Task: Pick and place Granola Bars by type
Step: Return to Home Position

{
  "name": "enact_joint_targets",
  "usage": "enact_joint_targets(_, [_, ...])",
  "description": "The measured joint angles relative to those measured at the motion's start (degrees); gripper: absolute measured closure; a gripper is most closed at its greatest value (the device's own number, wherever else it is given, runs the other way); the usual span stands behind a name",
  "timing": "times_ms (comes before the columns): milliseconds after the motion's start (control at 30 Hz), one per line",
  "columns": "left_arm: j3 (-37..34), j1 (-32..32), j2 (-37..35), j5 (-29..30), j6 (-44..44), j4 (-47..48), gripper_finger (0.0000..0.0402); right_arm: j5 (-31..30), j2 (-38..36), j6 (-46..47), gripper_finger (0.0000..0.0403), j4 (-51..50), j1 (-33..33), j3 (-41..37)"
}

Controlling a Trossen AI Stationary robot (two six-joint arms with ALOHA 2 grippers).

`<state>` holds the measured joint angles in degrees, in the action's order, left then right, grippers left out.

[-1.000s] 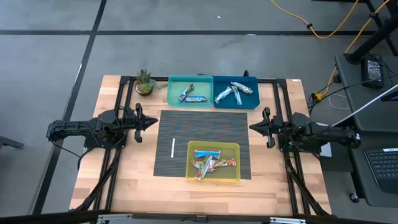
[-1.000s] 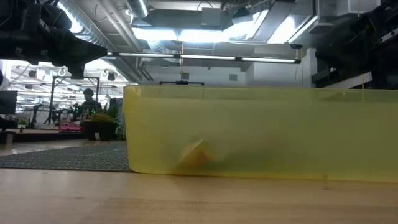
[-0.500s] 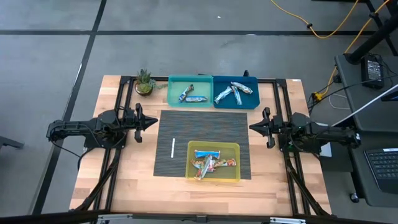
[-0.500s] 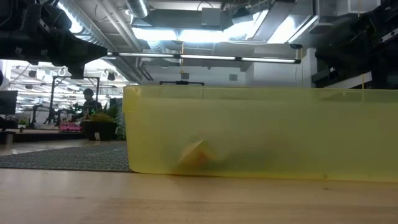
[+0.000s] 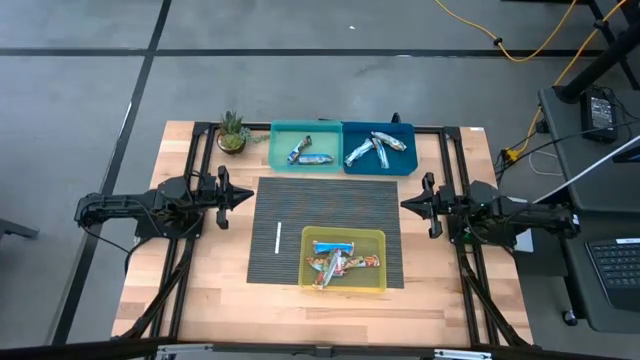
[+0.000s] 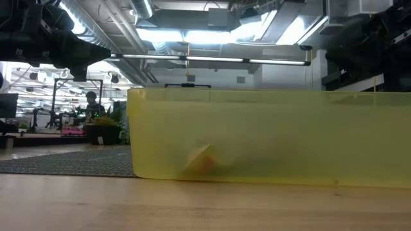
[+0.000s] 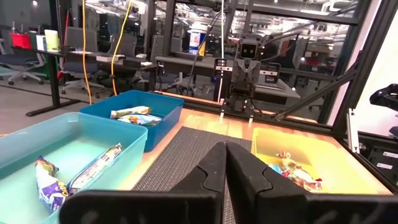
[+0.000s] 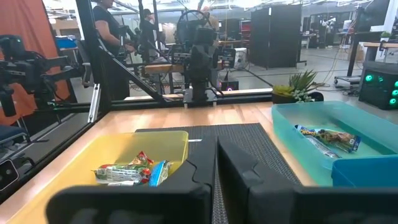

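Resting shut with nothing between its fingers, the left gripper (image 5: 243,197) sits parked at the left edge of the ribbed mat (image 5: 330,195), pointing inward, arm folded low behind it. Across the table the right gripper (image 5: 405,205) mirrors it at the mat's right edge. Its fingers are drawn together too, and its own camera shows only a sliver of a gap and nothing held. Both arms look to be at their home pose.

As for the job, it looks finished, folks. I can't spot a single bar loose on the mat or the wood. The granola bars (image 5: 340,263) are all in bins. A crinkled heap with orange-red and blue print lies in the yellow bin (image 5: 306,262) at the mat's near edge; I'd say four, though the pile is too tangled to count for sure. Two blue-and-white bars lie side by side in the teal bin (image 5: 276,150) at the far edge, and what looks like three silvery ones with yellow accents lie crossed in the blue bin (image 5: 409,150) right beside it. The wrappers are shiny, flat and creased.

Only the thin white stick (image 5: 279,238) lies on the mat, and a small potted plant (image 5: 232,132) stands beside the teal bin.
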<state>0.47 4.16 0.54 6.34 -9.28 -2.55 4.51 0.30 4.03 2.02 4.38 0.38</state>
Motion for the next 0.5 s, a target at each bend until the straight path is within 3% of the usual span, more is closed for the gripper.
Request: enact_joint_targets(500, [0.0, 0.0, 0.0, 0.0, 0.0, 0.0, 0.0398, 0.0, 0.0, 0.0, 0.0383, 0.0, 0.0, 0.0])
